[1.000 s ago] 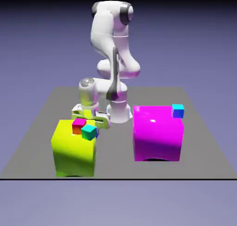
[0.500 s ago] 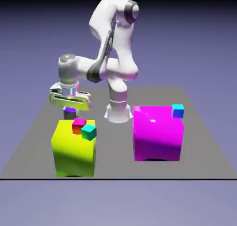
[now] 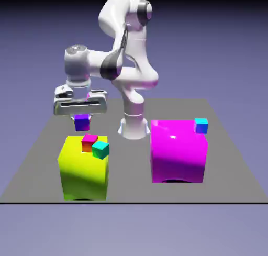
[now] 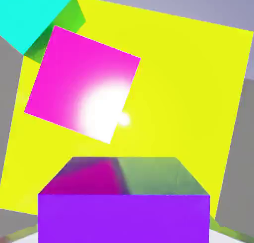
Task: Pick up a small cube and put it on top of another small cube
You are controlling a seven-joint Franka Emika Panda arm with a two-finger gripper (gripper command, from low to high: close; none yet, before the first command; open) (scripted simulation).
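Observation:
My gripper (image 3: pixel 81 118) hangs above the back edge of the big yellow block (image 3: pixel 78 171), shut on the small violet-purple cube (image 3: pixel 81 124), which is clear of every surface. In the hand view this cube (image 4: pixel 123 207) fills the bottom and hides my fingertips. Below it lies the yellow block's top (image 4: pixel 193 98). On that top sit a small cube with a magenta top and red side (image 3: pixel 88 142) (image 4: pixel 82 83) and a teal small cube (image 3: pixel 100 149) (image 4: pixel 30 11), close beside each other.
A big magenta block (image 3: pixel 178 155) stands at the exterior view's right, with a cyan-topped blue small cube (image 3: pixel 201 125) at its back right corner. The grey table (image 3: pixel 131 166) runs between the two big blocks. The robot's base (image 3: pixel 133 125) stands behind them.
The gripper rose from low behind the yellow block, carrying the violet-purple cube up and toward the exterior view's left. The cube now hangs above the block's back edge.

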